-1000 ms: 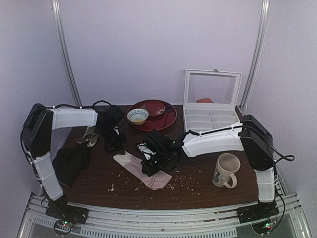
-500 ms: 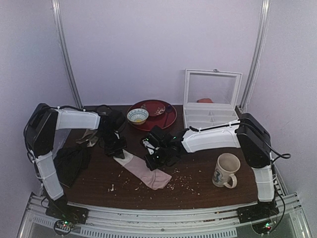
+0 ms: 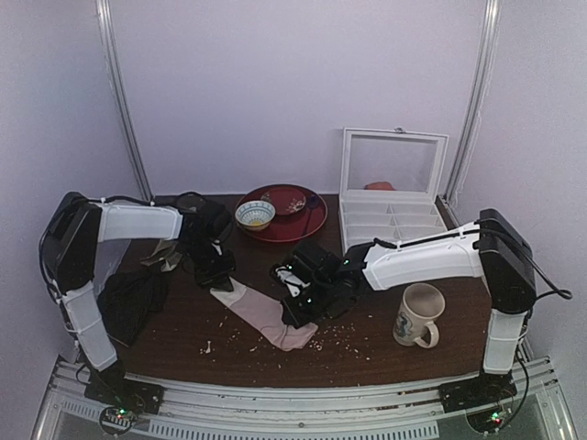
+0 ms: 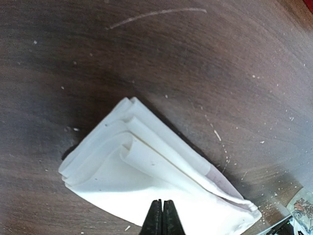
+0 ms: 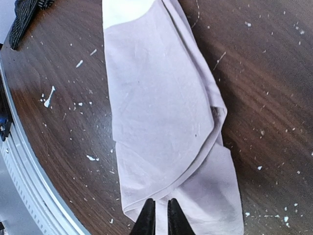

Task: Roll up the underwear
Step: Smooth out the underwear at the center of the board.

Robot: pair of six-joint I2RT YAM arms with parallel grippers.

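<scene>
The underwear (image 3: pixel 261 313) lies as a long folded pale pink strip on the dark table, running from upper left to lower right. My left gripper (image 3: pixel 215 275) is at its upper left end. In the left wrist view its jaws (image 4: pixel 161 203) are shut, tips over the whitish waistband end (image 4: pixel 146 176). My right gripper (image 3: pixel 303 310) is at the lower right end. In the right wrist view it (image 5: pixel 158 203) is closed to a narrow gap on a fold edge of the pink fabric (image 5: pixel 156 98).
A mug (image 3: pixel 417 314) stands right of the right gripper. A red plate (image 3: pixel 307 220) with a small bowl (image 3: pixel 254 214) and an open white box (image 3: pixel 390 215) are at the back. A black cloth (image 3: pixel 128 302) and a beige-olive cloth (image 3: pixel 165 252) lie left. Crumbs are scattered around.
My right gripper has shifted right and slightly nearer along the strip's lower end. My left gripper has settled onto the waistband end. The strip has hardly moved.
</scene>
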